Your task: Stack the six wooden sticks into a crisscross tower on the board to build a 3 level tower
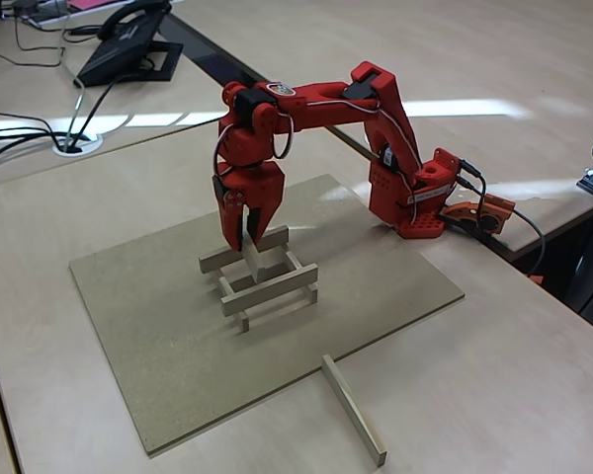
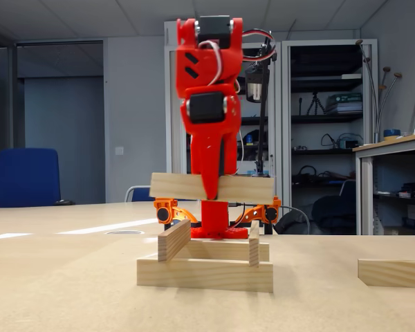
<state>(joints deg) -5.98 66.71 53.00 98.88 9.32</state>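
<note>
Gripping fifth stick (image 2: 242,188) level above four-stick tower (image 1: 262,281) on board (image 1: 158,326), jaws clamped on it, long axis crossing second level; sixth stick (image 1: 354,409) lay on counter (image 1: 494,365).

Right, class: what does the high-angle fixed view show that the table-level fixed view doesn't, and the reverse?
From above, a fixed view alone shows the board's whole outline and the arm's base. From table level, a fixed view alone shows a gap beneath the held stick, plus shelves behind. Both show the gripper clamping that stick over the two-level tower, and a spare stick.
</note>
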